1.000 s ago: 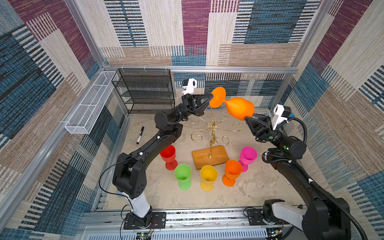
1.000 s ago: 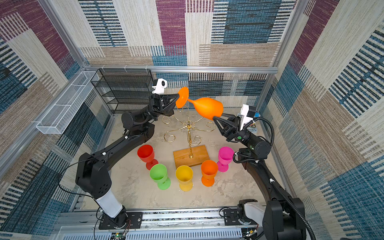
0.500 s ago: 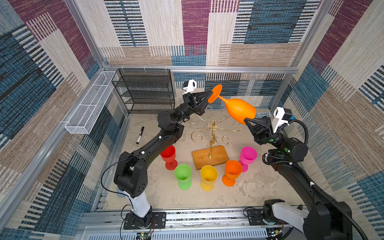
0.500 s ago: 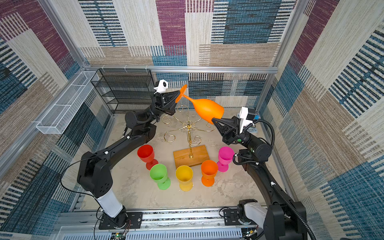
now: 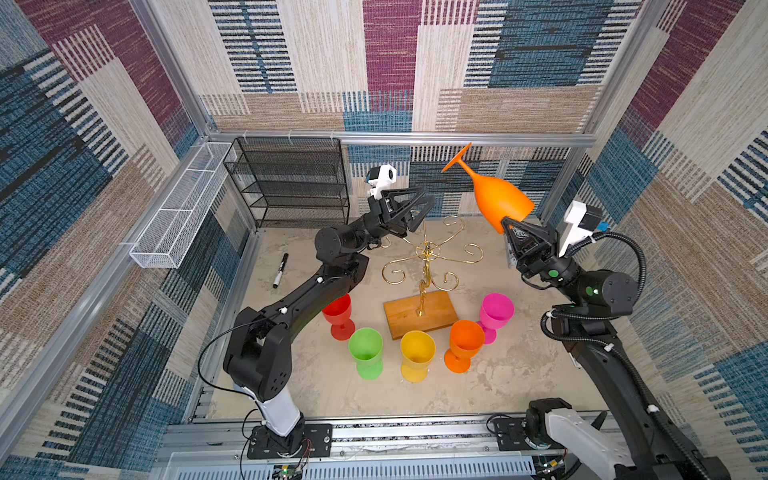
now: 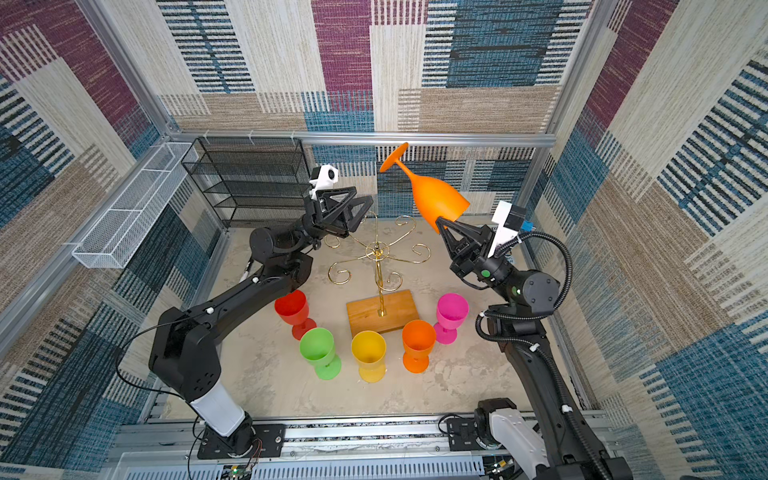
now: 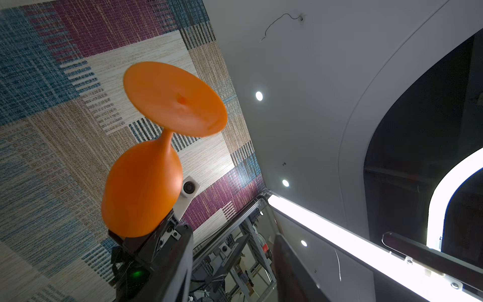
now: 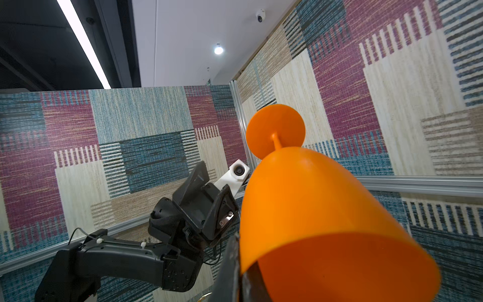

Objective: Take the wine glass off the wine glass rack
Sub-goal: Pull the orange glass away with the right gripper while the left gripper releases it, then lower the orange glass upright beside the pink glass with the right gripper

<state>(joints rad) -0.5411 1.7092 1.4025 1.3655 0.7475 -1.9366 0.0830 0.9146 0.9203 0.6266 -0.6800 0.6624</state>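
Note:
The orange wine glass (image 5: 498,199) (image 6: 436,199) hangs in the air, foot up and tilted left, clear of the wine glass rack (image 5: 428,251) (image 6: 377,249). My right gripper (image 5: 509,222) (image 6: 442,222) (image 8: 241,272) is shut on its rim, one finger outside the bowl (image 8: 313,209) and one inside. My left gripper (image 5: 422,214) (image 6: 359,216) (image 7: 232,261) stands open and empty over the rack's back-left arms, apart from the glass (image 7: 143,188). The gold wire rack on its wooden base (image 5: 419,313) carries no glass.
Several coloured goblets stand in front of the base: red (image 5: 338,311), green (image 5: 365,349), yellow (image 5: 417,353), orange (image 5: 465,343), pink (image 5: 495,311). A black mesh shelf (image 5: 291,183) stands at the back left, a white mesh basket (image 5: 178,212) on the left wall. A marker (image 5: 281,270) lies on the floor.
My left gripper has let go of the glass's foot and opened. My right gripper has shut on the rim and carried the glass up and right, its foot swinging higher.

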